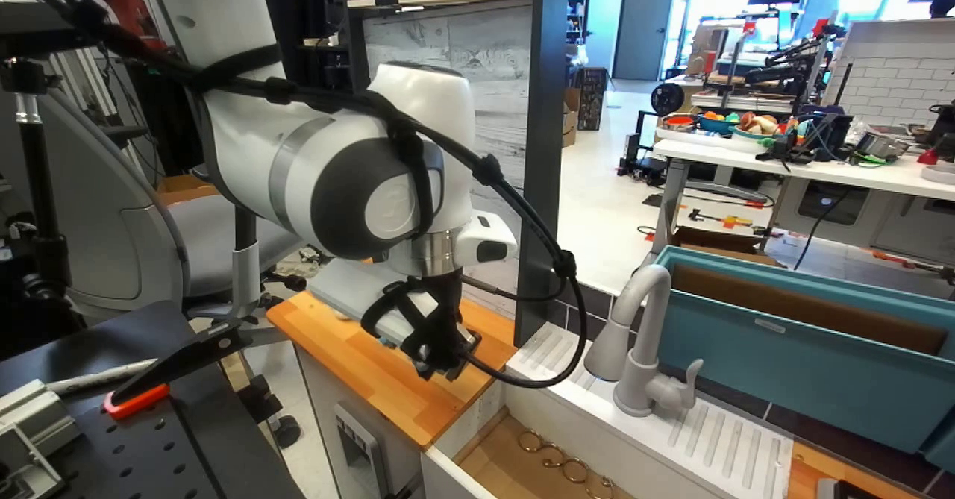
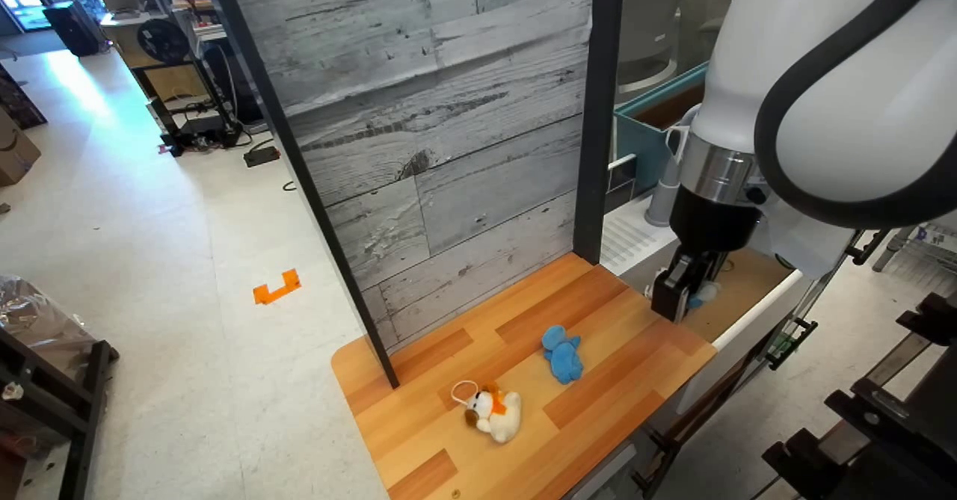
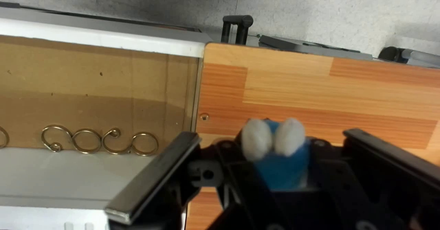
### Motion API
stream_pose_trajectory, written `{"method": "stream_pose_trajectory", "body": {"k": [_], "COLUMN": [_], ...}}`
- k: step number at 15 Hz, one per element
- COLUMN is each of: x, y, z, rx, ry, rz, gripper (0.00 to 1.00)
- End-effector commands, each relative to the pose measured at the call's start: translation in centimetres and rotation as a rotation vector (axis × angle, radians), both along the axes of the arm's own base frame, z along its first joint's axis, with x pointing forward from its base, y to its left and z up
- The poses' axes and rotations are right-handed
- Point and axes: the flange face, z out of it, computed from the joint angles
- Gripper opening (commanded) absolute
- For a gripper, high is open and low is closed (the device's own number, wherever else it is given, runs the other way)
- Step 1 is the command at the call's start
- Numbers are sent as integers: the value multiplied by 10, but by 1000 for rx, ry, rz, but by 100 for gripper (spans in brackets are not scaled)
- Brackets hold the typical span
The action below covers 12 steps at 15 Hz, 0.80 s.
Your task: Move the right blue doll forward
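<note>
While the jaws pinch what I take to be the right blue doll [image 3: 282,171], it is near the edge of the desk [image 2: 628,380] bordering the basin [image 3: 82,65]; cannot tell whether it clears the surface. Risk: a slack grip on soft plush, or release past that edge, could drop it in. A low sweep inward might knock the other blue doll [image 2: 564,358].

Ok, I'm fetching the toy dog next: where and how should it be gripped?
Probably across the cream body of the toy dog, from above: it rests on the wooden counter with the body its bulkiest part, while the white loop by its head looks too thin to hold.
</note>
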Motion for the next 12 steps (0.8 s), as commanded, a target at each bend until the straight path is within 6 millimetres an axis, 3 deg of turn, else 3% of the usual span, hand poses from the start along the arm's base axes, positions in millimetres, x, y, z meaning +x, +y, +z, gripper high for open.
{"method": "stream_pose_trajectory", "body": {"k": [1,12], "x": [7,28], "y": [5,38], "z": [-9,-58], "rx": [-12,-47], "ry": [42,119], "rz": [-8,28], "gripper": [3,3]}}
